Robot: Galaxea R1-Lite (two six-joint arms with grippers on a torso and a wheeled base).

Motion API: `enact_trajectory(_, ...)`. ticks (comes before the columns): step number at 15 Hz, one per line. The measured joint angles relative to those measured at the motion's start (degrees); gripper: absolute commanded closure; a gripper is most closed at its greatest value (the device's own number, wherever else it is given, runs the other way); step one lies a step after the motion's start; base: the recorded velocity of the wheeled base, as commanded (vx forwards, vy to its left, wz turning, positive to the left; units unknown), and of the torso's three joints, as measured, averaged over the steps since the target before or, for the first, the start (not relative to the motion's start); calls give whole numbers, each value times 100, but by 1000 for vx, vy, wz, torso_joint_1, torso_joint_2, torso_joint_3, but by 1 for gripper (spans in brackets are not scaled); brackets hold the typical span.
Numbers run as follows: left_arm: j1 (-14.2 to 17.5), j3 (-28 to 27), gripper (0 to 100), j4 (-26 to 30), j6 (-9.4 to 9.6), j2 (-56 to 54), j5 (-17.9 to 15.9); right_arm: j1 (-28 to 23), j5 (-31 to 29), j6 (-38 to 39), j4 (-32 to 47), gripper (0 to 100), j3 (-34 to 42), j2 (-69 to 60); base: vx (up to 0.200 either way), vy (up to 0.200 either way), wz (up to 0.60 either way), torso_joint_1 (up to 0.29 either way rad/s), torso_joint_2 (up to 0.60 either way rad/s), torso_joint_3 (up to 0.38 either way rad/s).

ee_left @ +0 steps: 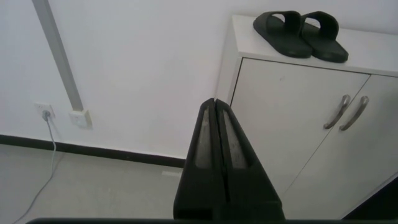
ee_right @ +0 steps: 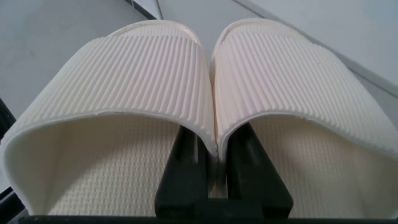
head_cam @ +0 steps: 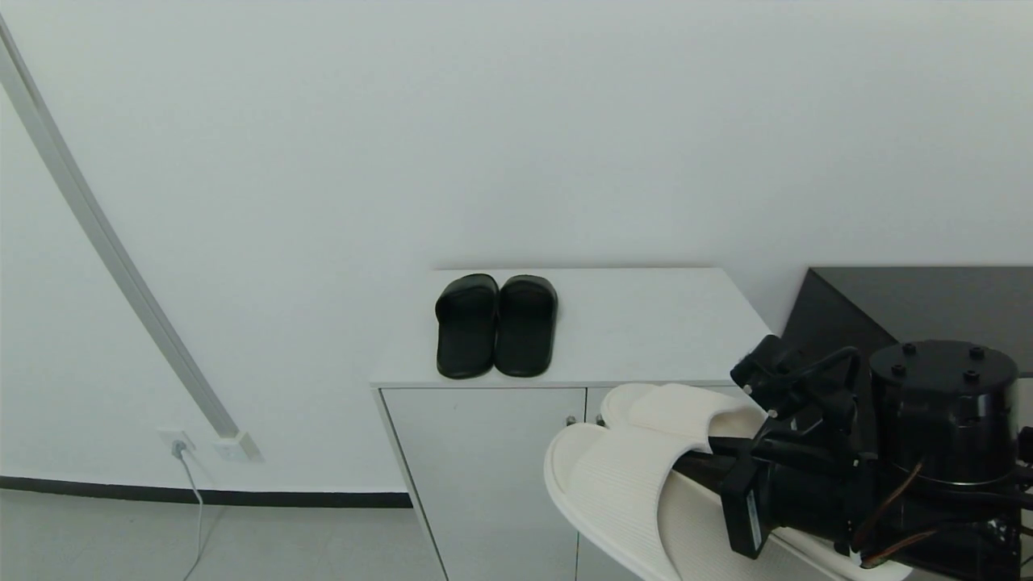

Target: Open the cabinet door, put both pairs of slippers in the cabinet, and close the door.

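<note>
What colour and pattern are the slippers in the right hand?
Cream-white, ribbed slippers; best in the right wrist view.

Shut cabinet doors (head_cam: 484, 476) ahead, black slippers (head_cam: 496, 325) on top, apparently open floor (head_cam: 202, 541) leftward

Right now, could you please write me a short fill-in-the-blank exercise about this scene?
The black slippers lie on ___ of the cabinet.
The white slippers are gripped by the robot's ___ arm.
Both cabinet doors are ___.
The left gripper is shut, holding ___.
Missing words: top; right; closed; nothing.
</note>
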Motion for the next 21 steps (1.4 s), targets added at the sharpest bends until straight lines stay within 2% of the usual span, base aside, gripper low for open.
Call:
enact_trajectory(1, 0, 0, 0, -2, 4, 0, -5, 0, 0, -7, -2, 100, 11, -5, 0, 0, 0, -173, 408, 217)
enact_trajectory(21, 0, 0, 0, -2, 16, 0, -6, 0, -38, -67, -358, 100, 191, 232, 0, 0, 0, -197, 511, 312)
